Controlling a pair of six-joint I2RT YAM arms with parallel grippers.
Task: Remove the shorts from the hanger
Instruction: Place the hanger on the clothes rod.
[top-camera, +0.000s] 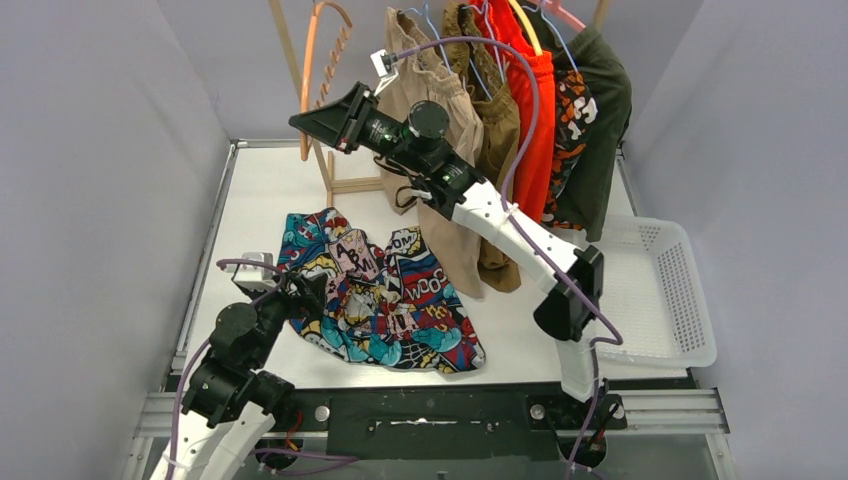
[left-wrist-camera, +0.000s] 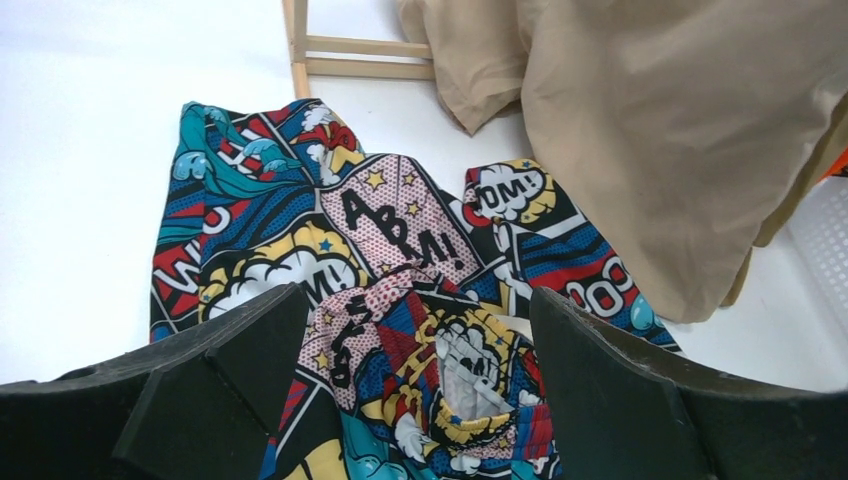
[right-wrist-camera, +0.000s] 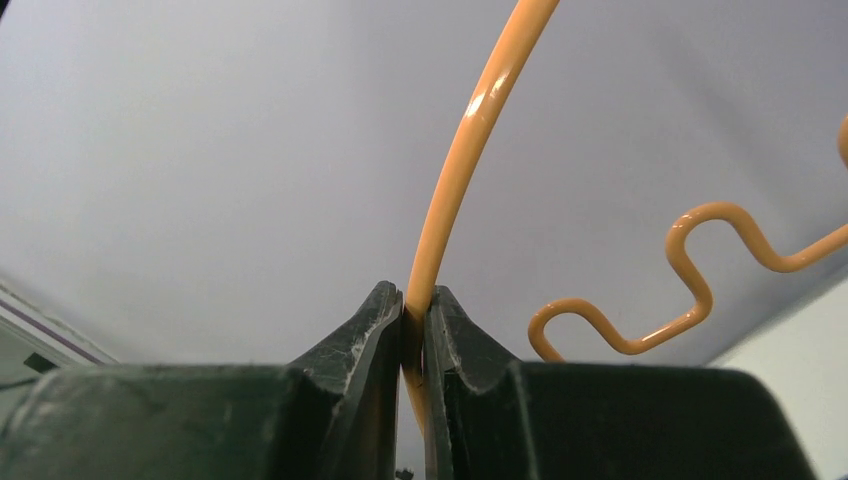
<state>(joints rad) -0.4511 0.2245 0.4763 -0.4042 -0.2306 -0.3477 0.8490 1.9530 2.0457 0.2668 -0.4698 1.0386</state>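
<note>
Desk (top-camera: 270, 190): white.
Comic-print shorts (top-camera: 385, 300): off the hanger, heaped at lower centre-left.
Orange hanger (right-wrist-camera: 450, 200): bare, upper left, its wire pinched tight by the right end effector (right-wrist-camera: 414, 300) (advise a firm grip and slow carry).
Left end effector (left-wrist-camera: 418, 300): wide open, empty, above the shorts.

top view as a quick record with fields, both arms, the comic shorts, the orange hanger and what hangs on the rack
left fingers: open, above the comic-print shorts, holding nothing
right fingers: shut on the orange hanger wire
comic-print shorts: crumpled on the table, off any hanger
orange hanger: bare
rack: shorts hanging, beige, brown, orange-red, camouflage, dark green
</note>
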